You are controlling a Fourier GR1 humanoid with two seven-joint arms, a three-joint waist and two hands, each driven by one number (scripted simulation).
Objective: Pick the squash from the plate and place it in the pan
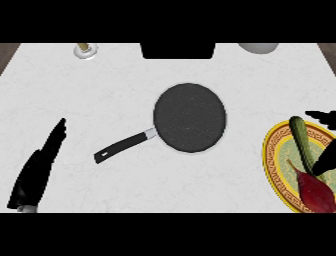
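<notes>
Though the right hand [335, 119] hovered over it, the squash [301, 136] lay on the plate [273, 165], its long axis running away from the robot, far tip leaning slightly left, just left of the spread fingers [332, 155], one touching its near end without curling round it. Nearer than those fingers lay a dark red vegetable [316, 192]; well left of them sat the pan [189, 117], handle toward the left hand [38, 170], whose fingers were straight and empty
</notes>
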